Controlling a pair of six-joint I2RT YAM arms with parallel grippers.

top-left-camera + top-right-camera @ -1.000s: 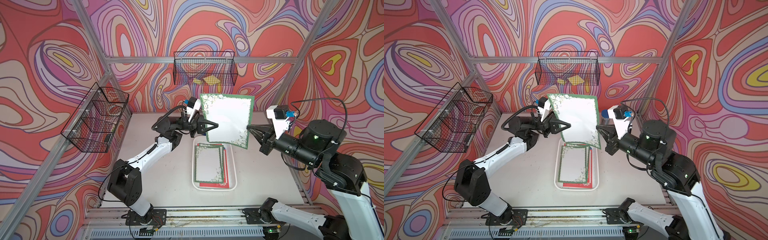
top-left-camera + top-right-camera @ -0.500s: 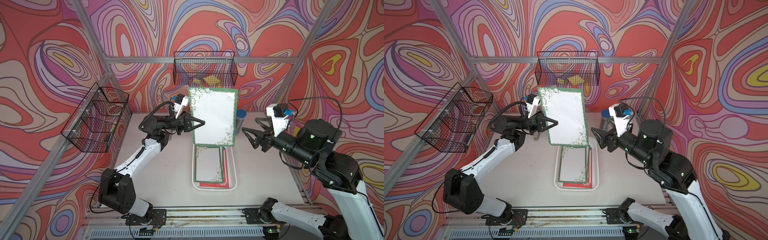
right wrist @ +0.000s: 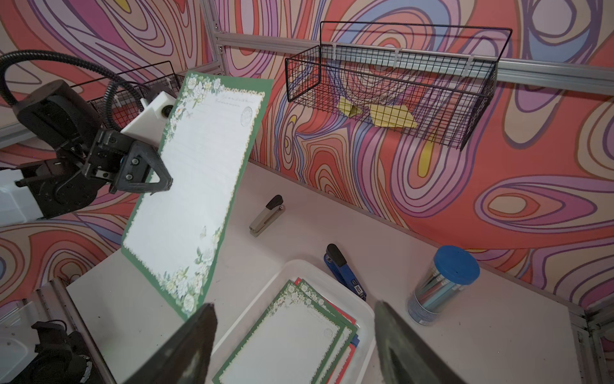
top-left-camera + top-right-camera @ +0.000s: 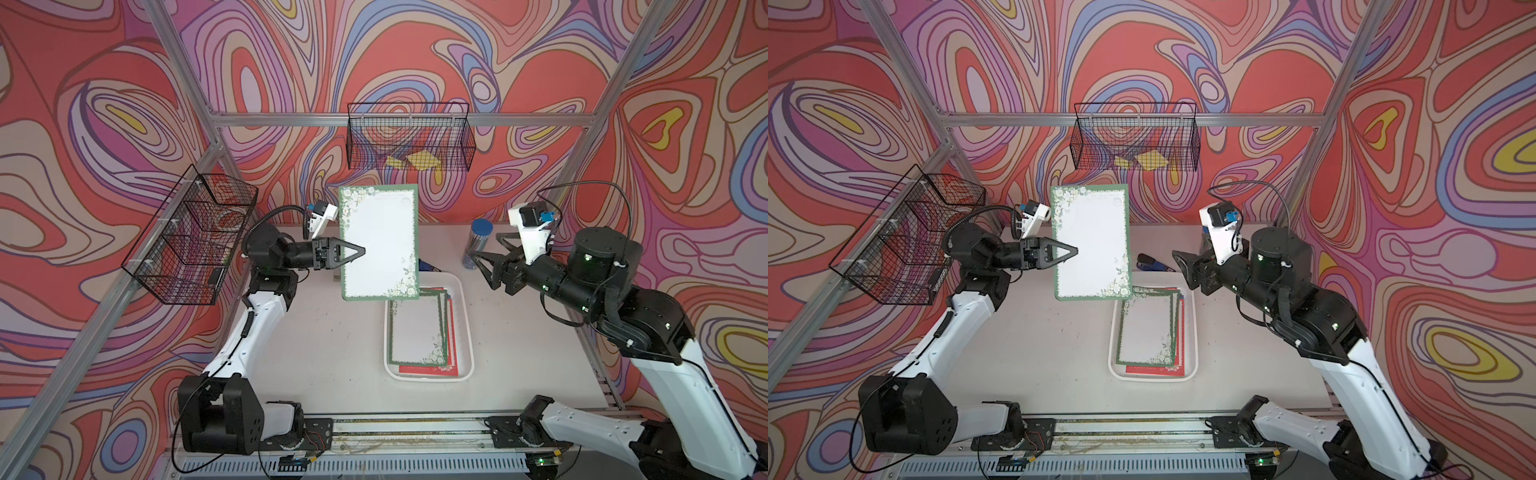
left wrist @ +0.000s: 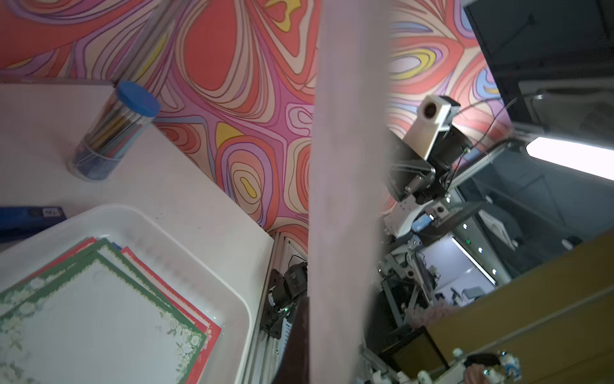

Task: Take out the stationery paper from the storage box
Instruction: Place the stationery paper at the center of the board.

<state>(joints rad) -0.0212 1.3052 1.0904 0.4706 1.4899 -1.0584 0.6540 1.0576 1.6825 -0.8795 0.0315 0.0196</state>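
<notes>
green-bordered white rectangular paper sheet (image 4: 378, 243): stationery paper, lifted clear of the box. it hangs upright in the air to the left of the box's far end. in both top views only its lower corner overlaps the box.
left gripper (image 4: 360, 250): fingers pressed together on the sheet's left edge, about mid-height. it is the sheet's only support.
right gripper (image 4: 482, 269): fingers spread wide with nothing between them. it is apart from the sheet, on the box's right side.
shallow white rectangular plastic storage box (image 4: 467, 332): flat on the table, right of centre, not yet emptied.
stack of green- and red-bordered sheets (image 4: 415, 332): lying in the box, slightly fanned. the overlap hides the count.
done: one sheet is out of the box but not yet set down.
left, as judged: lay this sheet on the bare table to the left, then take out the remaining stack sheet by sheet.
change since one second ago: each gripper then pinched a side edge, with the sheet tilted over the box's far end. the right gripper has since let go and stayed about where it was.
change since half a second ago: the right fingers were already apart. the left arm has carried the sheet further left.
clear plastic tube of pens with blue lid (image 4: 476, 245): near the right gripper, in the same place.
blue stapler (image 3: 345, 269): just beyond the box, also in the same place.
</notes>
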